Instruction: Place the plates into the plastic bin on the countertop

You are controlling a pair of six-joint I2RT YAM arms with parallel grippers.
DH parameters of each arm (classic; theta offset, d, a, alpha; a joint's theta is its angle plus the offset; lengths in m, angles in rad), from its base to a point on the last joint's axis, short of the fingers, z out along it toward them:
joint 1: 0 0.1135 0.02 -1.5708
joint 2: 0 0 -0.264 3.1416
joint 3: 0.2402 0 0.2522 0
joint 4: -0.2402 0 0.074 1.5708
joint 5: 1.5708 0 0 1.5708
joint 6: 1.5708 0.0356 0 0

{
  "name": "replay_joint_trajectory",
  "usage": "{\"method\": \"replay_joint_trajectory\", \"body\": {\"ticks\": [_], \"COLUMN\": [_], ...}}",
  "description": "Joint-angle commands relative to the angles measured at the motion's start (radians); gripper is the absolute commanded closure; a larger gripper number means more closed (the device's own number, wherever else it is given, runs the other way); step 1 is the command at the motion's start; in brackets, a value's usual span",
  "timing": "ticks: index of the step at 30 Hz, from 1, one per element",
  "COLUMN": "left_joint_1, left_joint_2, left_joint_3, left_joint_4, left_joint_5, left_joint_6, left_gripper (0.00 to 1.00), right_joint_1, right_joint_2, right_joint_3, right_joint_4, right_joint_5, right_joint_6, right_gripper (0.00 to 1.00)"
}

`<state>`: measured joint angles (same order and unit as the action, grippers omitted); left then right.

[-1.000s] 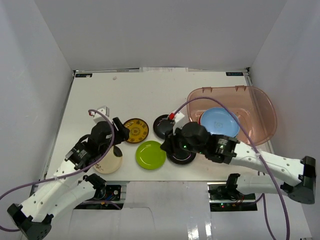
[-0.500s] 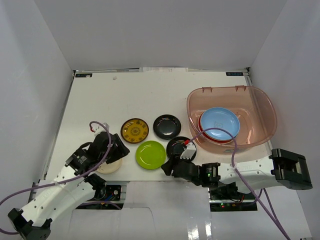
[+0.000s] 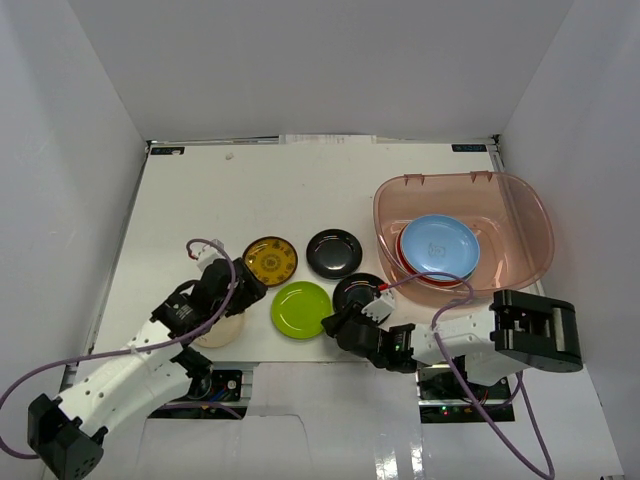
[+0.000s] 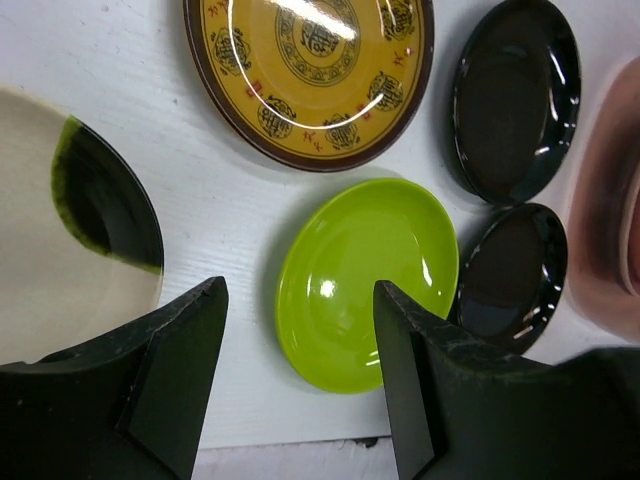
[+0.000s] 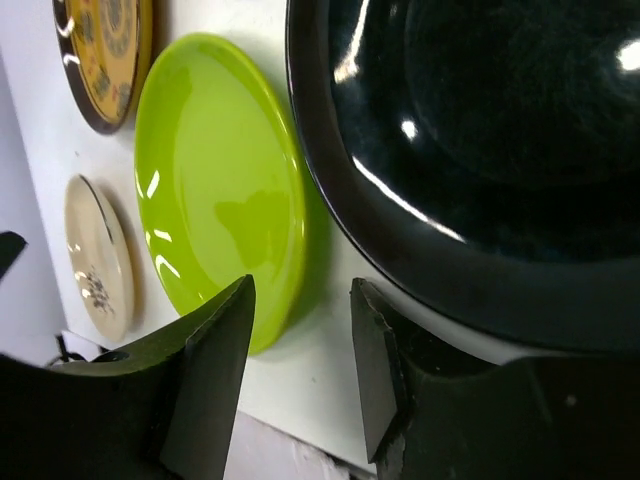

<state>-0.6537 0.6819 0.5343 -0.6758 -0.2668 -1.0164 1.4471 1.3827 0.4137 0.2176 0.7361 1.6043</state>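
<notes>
On the countertop (image 3: 200, 190) lie a yellow-brown patterned plate (image 3: 270, 260), two glossy black plates (image 3: 334, 253) (image 3: 358, 290), a lime green plate (image 3: 301, 309) and a cream plate (image 3: 215, 330). The plastic bin (image 3: 460, 178) at the right holds a light blue plate (image 3: 438, 245) on a red one. My left gripper (image 3: 238, 292) is open and empty, above the gap between the cream and lime plates (image 4: 365, 280). My right gripper (image 3: 335, 325) is open and empty, low at the near edge between the lime plate (image 5: 220, 190) and the front black plate (image 5: 480, 150).
White walls enclose the countertop on three sides. The bin's wall (image 4: 610, 200) stands just right of the black plates. The table's near edge runs in front of both grippers. Purple cables trail from both arms.
My right arm has dropped low beside the front black plate. My left gripper has shifted slightly toward the lime plate.
</notes>
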Motion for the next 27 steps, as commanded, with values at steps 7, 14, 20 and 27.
{"method": "replay_joint_trajectory", "body": {"ticks": [7,14,20,27], "left_joint_1": [0.005,0.116,0.329,0.454], "left_joint_2": [0.148,0.263,0.389,0.568], "left_joint_3": [0.053,0.159,0.263,0.337], "left_joint_4": [0.173,0.179,0.185,0.213], "left_joint_5": [-0.121,-0.171,-0.008,0.247], "left_joint_6": [0.075,0.211,0.329,0.415], "left_gripper": [0.30,0.30,0.34,0.39], "right_joint_1": [-0.065,-0.057,-0.031,-0.437], "right_joint_2": [0.219,0.081,-0.195,-0.555], "right_joint_3": [0.037,0.008,0.060,0.158], "right_joint_4": [0.259,0.271,0.185,-0.044], "right_joint_5": [-0.067,-0.031,0.022,-0.294], "right_joint_6": [0.074,-0.035,-0.387,-0.691], "right_gripper": [0.72,0.92,0.92,0.92]}}
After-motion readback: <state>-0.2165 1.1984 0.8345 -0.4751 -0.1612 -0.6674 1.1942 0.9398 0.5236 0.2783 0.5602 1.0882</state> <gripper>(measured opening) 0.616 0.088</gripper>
